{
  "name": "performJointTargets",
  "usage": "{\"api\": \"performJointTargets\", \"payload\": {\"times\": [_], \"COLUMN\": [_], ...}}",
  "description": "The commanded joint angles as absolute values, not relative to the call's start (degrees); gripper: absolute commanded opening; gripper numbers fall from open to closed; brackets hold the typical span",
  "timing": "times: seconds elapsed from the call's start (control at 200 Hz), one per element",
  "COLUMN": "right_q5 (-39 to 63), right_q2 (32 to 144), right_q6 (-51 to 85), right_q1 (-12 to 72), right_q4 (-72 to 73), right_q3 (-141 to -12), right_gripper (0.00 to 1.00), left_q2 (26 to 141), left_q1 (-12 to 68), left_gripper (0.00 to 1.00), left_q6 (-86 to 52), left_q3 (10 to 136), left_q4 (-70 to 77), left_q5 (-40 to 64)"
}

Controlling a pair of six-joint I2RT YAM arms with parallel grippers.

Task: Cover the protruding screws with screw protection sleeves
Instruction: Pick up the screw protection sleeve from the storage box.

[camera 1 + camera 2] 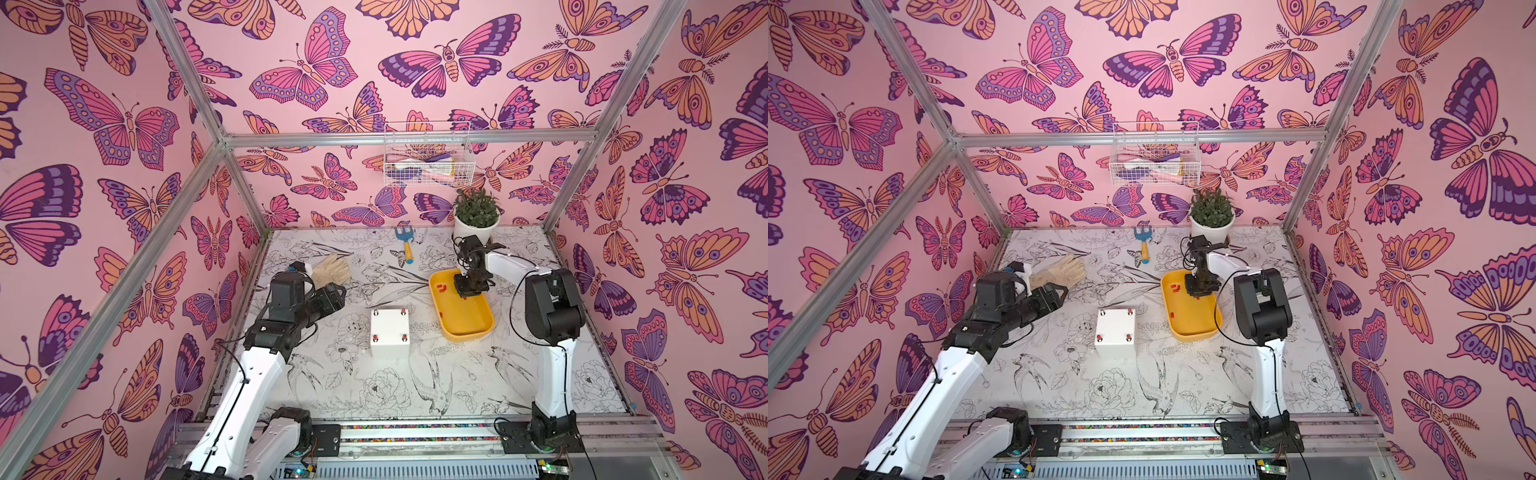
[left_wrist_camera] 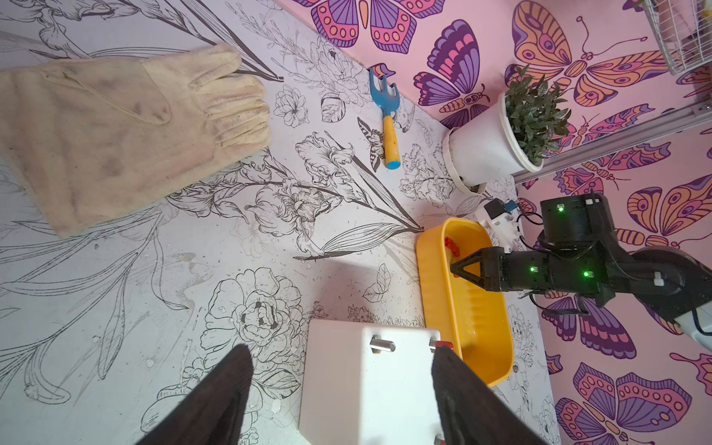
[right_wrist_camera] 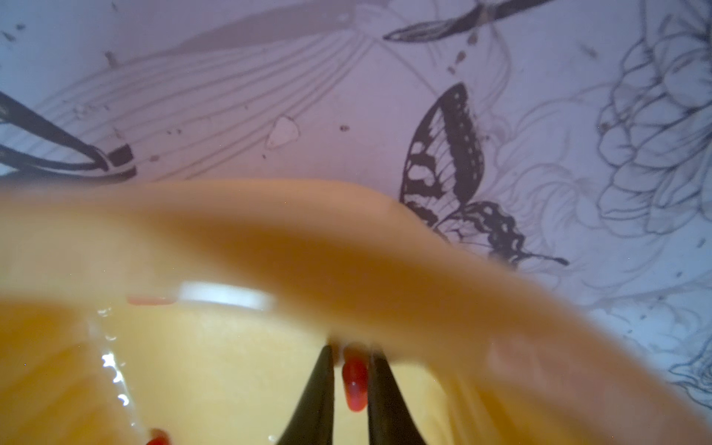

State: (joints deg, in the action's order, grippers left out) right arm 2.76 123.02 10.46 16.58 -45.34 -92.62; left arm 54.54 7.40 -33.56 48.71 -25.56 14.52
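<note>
Worked with the right gripper (image 3: 355, 352) low inside the yellow tray (image 1: 461, 318), right of the bench's middle, slightly open around one red sleeve (image 3: 355, 385), probably meant for the bare screw (image 2: 381, 344) on the white box (image 1: 390, 332) mid-bench. Held the left gripper (image 2: 343, 348) wide open and empty, aimed at that box, perhaps to steady it. Could see past the tray's blurred rim in the right wrist view.

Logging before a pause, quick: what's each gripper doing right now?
Left gripper: open, holding nothing.
Right gripper: slightly open around a red sleeve, down in the yellow tray.
</note>
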Motion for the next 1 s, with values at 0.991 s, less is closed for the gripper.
{"api": "performJointTargets", "payload": {"times": [0.991], "right_q5": [8.8], "right_q2": [119.7], "right_q6": [13.4], "right_q1": [16.4], "right_q4": [-44.2], "right_q3": [-89.7], "right_gripper": [0.13], "left_q2": [57.3], "left_q1": [15.2], "left_gripper": [0.81], "left_q6": [-33.8], "left_q3": [51.2], "left_q4": [-26.1], "left_q5": [13.1]}}
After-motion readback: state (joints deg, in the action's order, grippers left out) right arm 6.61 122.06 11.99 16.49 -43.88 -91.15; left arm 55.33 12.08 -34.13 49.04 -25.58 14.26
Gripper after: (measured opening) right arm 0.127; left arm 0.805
